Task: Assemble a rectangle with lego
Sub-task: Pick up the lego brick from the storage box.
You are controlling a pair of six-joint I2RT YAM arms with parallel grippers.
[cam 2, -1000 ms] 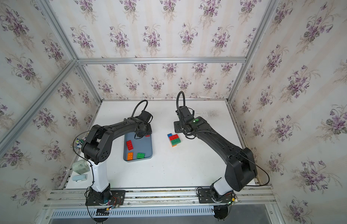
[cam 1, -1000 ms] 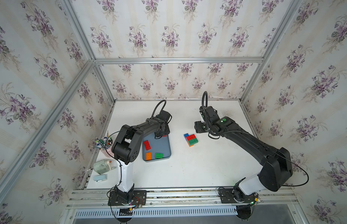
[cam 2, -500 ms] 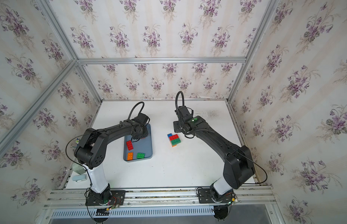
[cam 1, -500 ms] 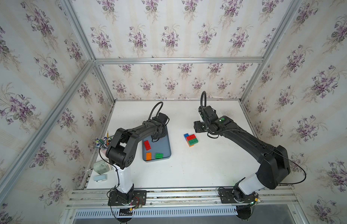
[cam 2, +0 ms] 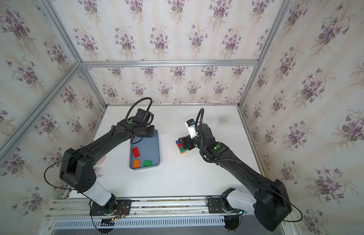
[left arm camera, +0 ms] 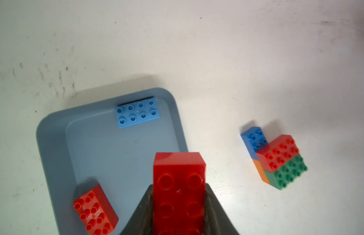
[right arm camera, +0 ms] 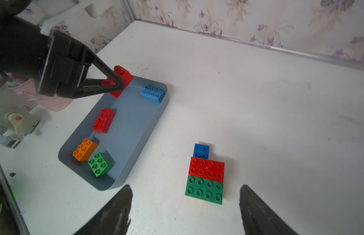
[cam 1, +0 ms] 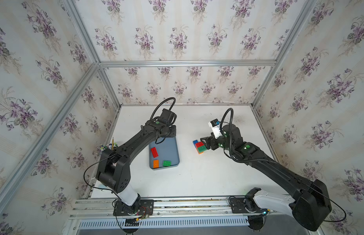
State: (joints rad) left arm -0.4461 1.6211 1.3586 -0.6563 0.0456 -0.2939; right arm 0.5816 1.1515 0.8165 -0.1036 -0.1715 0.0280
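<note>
Four bricks sit in the tray: light-blue, red, orange, green. Left gripper clamps a fifth brick, red, above the tray's edge. Right gripper, jaws apart and empty, hovers by the stack on the table.

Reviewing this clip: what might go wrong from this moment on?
1. The left hand grips the red oblong plastic brick above the edge of the blue-grey plastic tray; a slip could drop it.
2. The open right hand hangs close to the red, green, blue and orange brick cluster and might nudge it.
</note>
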